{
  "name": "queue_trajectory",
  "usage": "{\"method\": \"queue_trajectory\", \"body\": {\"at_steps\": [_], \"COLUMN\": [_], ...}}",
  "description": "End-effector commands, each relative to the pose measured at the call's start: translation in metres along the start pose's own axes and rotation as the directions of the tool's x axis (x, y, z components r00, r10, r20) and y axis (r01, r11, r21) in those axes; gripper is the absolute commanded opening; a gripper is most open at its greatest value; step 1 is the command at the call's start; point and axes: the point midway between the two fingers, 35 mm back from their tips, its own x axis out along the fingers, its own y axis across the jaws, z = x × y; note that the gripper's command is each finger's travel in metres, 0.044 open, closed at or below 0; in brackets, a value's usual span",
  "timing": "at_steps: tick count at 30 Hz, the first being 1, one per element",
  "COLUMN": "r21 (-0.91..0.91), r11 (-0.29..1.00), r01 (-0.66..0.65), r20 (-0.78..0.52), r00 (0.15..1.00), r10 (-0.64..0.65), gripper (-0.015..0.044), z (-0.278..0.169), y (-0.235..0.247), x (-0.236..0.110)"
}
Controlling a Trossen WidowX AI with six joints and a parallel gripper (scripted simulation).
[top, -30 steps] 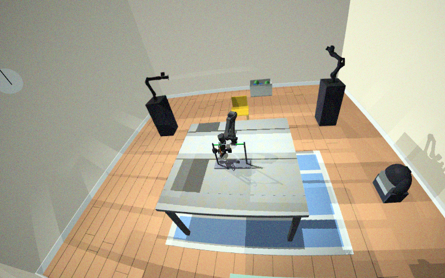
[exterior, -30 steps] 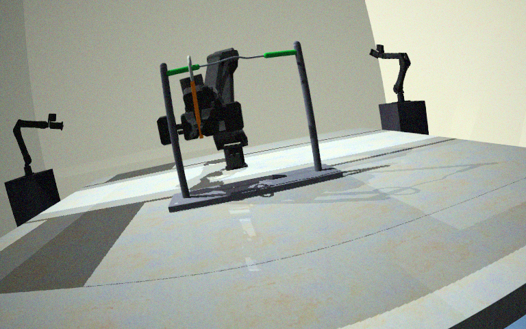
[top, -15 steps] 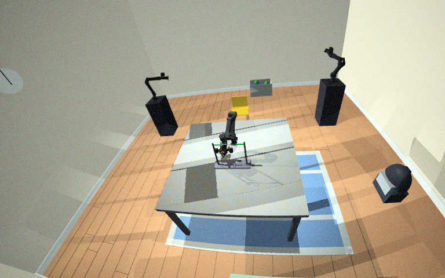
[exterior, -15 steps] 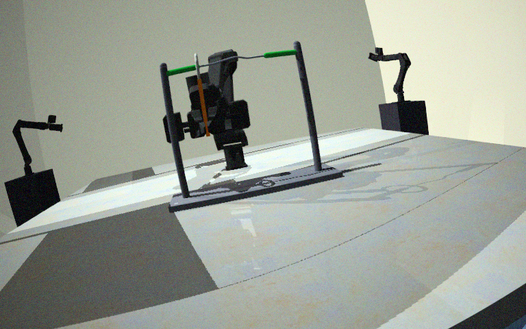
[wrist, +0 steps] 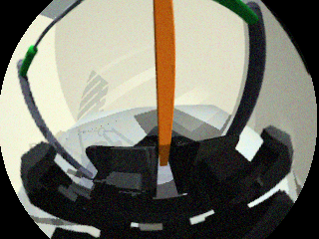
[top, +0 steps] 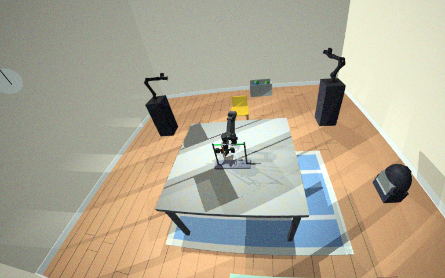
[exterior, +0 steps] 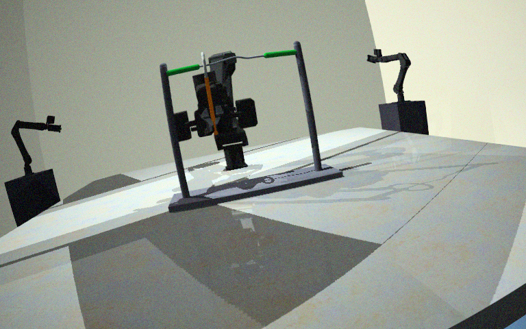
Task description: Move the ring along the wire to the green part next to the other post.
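No text, label, brand, number or sign can be read in any of the three views, on the table, the wire stand, the arm or the walls.
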Motion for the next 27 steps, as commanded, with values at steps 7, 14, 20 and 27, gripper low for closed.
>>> {"method": "queue_trajectory", "body": {"at_steps": [7,14,20,27], "r21": [0.028,0.059,0.088,0.121], "r11": [1.000,0.998,0.996,0.992], "r01": [0.002,0.000,0.003,0.017], "r20": [-0.002,-0.002,-0.003,-0.004], "r00": [1.000,1.000,1.000,1.000], "r10": [-0.002,0.000,-0.002,-0.017], "gripper": [-0.0150,-0.0150,-0.0150,-0.0150], "z": [-0.001,0.000,0.000,0.002], "y": [0.013,0.023,0.032,0.043], "x": [0.000,0.000,0.000,0.000]}}
